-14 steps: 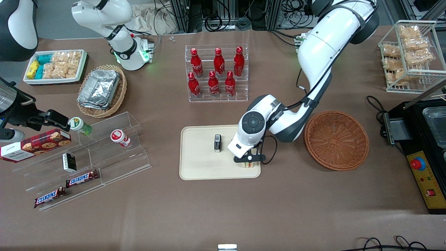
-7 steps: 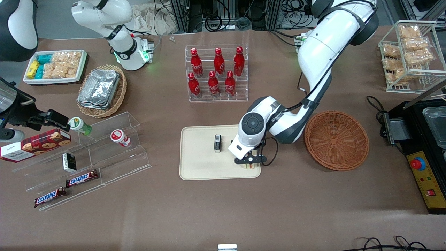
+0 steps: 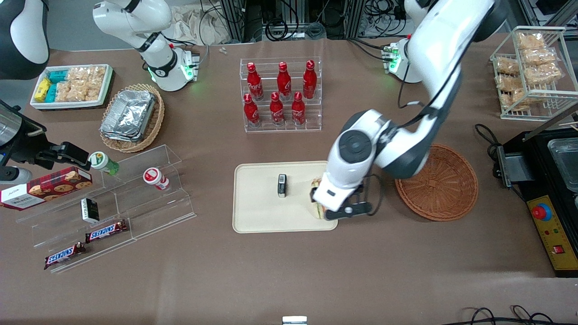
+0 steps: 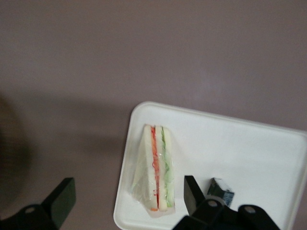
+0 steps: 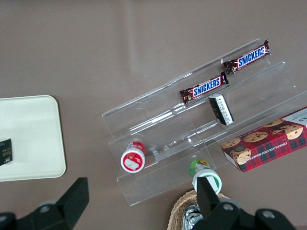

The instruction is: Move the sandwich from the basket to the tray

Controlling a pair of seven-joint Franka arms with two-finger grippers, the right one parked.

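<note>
Hand [image 4: 122,196] above the tray [image 3: 257,216], fingers [image 4: 60,199] spread wide and holding nothing, well clear of the sandwich [image 4: 156,170] below. Sandwich down on the tray in clear wrap, lying near the tray's corner nearest the basket [image 3: 445,189], red and green filling edge-up between the white bread. In the front view, sandwich [image 3: 316,198] mostly covered by the wrist, only a sliver showing.

Placement judged done; step in hand a clean retreat. Best done by lifting straight up from the tray with fingers kept apart, no sideways swing until clear, since the sandwich sits close to the tray's rim and a brush could push it over the edge onto the surface [image 3: 289,271]. Also worth avoiding: the small dark box [image 3: 282,185] standing on the tray, beside the sandwich toward the parked arm's end.

Basket beside the tray, toward the working arm's end, with nothing seen in it.

Readable writing farther from the tray: "SNICKERS" on two bars [image 5: 204,87] on the clear stepped stand [image 3: 135,198]. Red bottles [image 3: 282,92] in a clear rack, farther from the front camera than the tray, with white script too small to read.
</note>
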